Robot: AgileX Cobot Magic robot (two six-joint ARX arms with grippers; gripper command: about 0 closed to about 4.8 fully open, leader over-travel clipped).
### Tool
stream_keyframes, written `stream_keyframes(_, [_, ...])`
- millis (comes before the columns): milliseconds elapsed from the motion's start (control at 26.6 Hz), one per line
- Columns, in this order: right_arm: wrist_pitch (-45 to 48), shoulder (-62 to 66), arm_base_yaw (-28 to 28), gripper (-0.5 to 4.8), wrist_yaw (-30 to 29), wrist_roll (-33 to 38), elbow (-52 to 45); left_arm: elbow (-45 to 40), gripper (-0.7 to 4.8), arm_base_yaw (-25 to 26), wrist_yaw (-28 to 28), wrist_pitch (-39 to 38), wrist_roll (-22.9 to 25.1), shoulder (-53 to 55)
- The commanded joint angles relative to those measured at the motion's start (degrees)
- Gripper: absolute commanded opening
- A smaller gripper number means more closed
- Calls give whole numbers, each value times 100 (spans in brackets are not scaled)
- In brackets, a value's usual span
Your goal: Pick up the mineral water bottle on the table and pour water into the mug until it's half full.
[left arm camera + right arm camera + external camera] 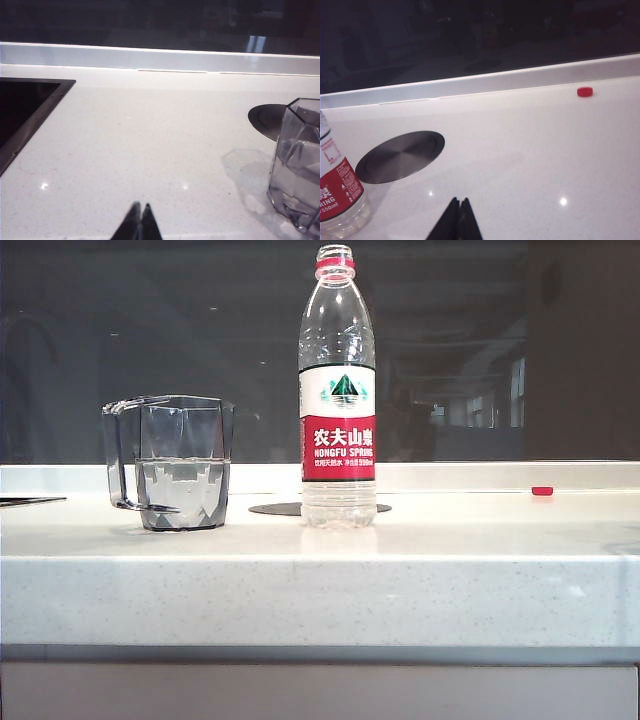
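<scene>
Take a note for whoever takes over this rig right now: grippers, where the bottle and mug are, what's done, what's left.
Left gripper: shut, empty, low over bare table, the mug off to one side of it.
Right gripper: shut, empty, over the table near the mineral water bottle, not touching it.
Bottle: upright right of the mug, uncapped, only a little water left at the bottom. A red cap lies far right by the back ledge.
Mug: upright, water roughly halfway up.
Done: the pour looks finished and the bottle is set down.
Left: probably nothing except checking the level.
</scene>
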Motion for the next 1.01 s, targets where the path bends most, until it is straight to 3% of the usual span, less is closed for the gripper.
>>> stream_keyframes(38, [136,-184,-409,-1,-393,-109,-55,15,-4,0,22,63,9,4])
stream_keyframes(263, [138,-597,-804,-1,-420,-107,-367,15,-4,0,24,63,7,4])
stream_keyframes(564, [129,-664,-885,-1,-284,-129,-553,15,-4,-2,26,61,7,4])
stream_keyframes(1015, [131,-664,-1344,-1,-188,-619,-557,15,-4,-2,22,61,7,4])
